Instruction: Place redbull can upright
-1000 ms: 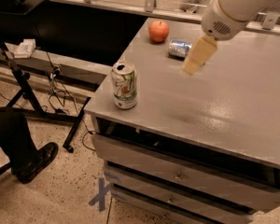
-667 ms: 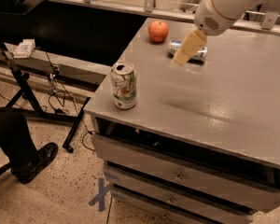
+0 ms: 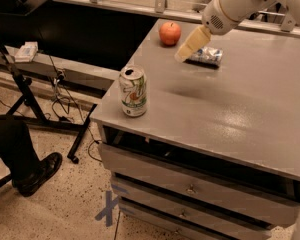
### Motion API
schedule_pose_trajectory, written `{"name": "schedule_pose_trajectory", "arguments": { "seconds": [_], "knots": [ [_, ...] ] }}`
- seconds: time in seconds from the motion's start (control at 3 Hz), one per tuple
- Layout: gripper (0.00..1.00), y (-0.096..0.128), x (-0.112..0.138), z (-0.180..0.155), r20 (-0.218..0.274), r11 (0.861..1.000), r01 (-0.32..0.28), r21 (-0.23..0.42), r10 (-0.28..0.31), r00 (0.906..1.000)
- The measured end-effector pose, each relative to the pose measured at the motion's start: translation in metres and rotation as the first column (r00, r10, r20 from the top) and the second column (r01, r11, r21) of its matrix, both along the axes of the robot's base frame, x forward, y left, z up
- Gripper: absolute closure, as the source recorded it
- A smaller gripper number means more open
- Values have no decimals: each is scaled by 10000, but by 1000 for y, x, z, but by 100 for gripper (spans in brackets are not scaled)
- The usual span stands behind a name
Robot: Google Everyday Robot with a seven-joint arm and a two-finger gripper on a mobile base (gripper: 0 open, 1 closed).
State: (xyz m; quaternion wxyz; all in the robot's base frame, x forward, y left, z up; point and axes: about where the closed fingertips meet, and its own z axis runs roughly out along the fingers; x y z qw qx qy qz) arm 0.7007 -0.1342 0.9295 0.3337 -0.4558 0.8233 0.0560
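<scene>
Redbull can lies on its side on the table near the apple, its long axis running roughly away from the apple. The gripper hangs at the can's apple-side end, holding nothing that I can see; whether it is open or closed cannot be told. A second ago it was past the can's far end and has swung toward the apple; the can has not moved.

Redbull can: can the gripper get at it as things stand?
Probably yes. The gripper hangs right beside the redbull can, which lies on its side on the table. Nothing stands between them: the apple sits apart from both, the white-and-green soda can far off near the front edge.
</scene>
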Motion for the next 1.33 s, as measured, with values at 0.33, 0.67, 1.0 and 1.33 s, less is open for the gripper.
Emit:
{"name": "schedule_pose_trajectory", "arguments": {
  "seconds": [0.33,0.67,1.0,1.33],
  "knots": [
    [0,9,21,-14,-206,9999,-52,152,55,9998],
    [0,10,41,-27,-369,9999,-43,-127,38,9993],
    [0,3,56,-38,-430,9986,72,-521,-95,9990],
    [0,-4,66,-50,-577,9937,135,-1112,-200,9981]
  ]
}}
